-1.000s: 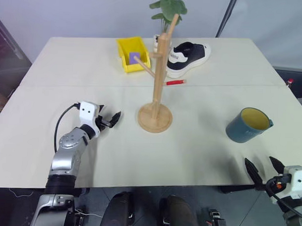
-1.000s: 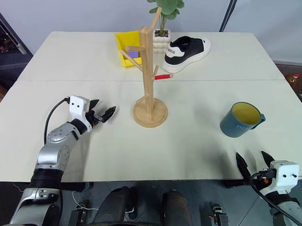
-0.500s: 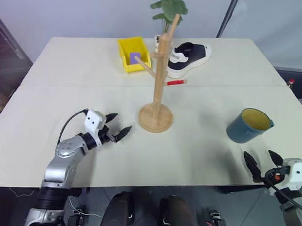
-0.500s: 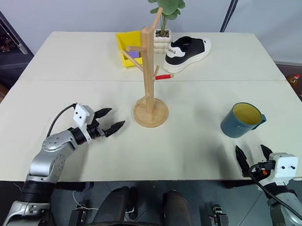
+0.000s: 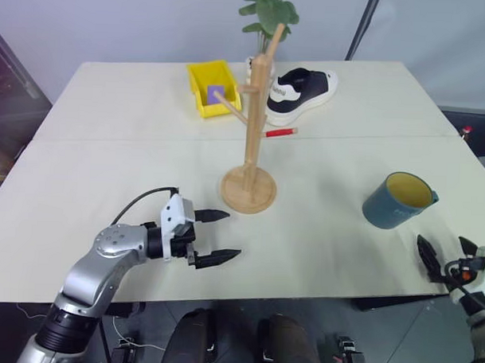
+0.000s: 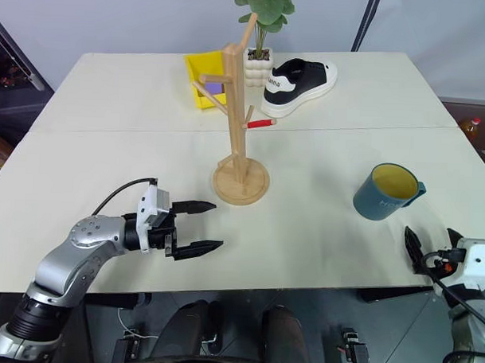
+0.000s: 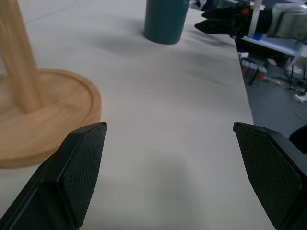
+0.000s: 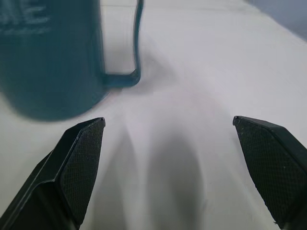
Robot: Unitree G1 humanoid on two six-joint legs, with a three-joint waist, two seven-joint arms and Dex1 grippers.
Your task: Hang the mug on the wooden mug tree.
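Now step: we approach the dark teal ceramic mug, not yet grasped.
Mug: upright, right side, near edge.
Right gripper: wide open, empty, just nearer than it.
Left gripper: spread, empty, near the tall light-wood mug tree.
Next: we judge the right gripper must reach farther and close on it.

One mug, one shoe

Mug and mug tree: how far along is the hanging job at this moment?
Nothing is done: the mug stands upright on the table, apart from the wooden mug tree, whose pegs are bare. In hand: the right gripper is open, just short of the mug. The left gripper is open and empty. Left: grasp, carry, hook the handle.
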